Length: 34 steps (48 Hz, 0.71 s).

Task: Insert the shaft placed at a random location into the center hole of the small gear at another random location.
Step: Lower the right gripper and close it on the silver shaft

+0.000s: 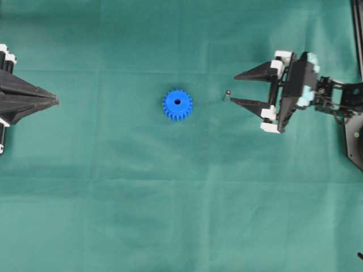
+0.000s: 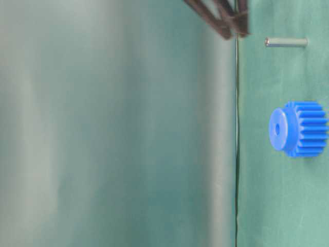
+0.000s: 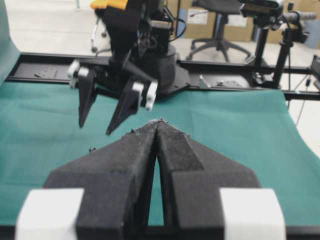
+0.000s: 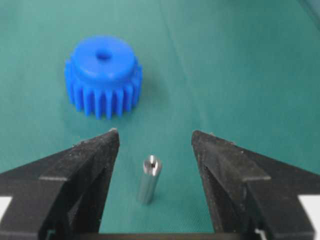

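The small gear (image 1: 177, 105) (image 4: 103, 75) (image 2: 300, 128) is bright blue and lies flat on the green cloth, hub up, with its center hole (image 4: 103, 55) showing dark. To its right the shaft (image 1: 227, 94) (image 4: 149, 179) (image 2: 286, 42), a short silvery pin, stands upright on the cloth. My right gripper (image 1: 232, 89) (image 4: 155, 134) is open, its fingertips just short of the shaft and not touching it. At the far left my left gripper (image 1: 57, 101) (image 3: 159, 122) is shut on nothing.
A green cloth (image 1: 181, 215) covers the whole table. Beyond its far edge, in the left wrist view, are a black rail (image 3: 240, 82), the right arm's base (image 3: 150, 55) and office chairs.
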Each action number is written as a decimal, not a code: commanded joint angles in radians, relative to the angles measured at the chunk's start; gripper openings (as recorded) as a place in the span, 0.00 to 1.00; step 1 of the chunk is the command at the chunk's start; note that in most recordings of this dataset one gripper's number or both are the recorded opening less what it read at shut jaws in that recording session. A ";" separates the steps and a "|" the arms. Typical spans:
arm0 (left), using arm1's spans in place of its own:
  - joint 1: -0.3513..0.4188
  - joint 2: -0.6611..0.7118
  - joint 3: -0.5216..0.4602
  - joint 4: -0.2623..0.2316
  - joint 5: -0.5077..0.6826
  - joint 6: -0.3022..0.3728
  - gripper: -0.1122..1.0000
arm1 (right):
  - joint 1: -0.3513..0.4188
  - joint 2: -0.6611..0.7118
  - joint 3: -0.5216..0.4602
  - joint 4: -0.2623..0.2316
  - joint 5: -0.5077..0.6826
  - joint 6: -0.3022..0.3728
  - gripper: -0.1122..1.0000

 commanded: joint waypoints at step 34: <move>0.000 0.002 -0.006 -0.006 0.008 -0.003 0.10 | -0.008 0.141 -0.064 0.011 -0.025 0.006 0.37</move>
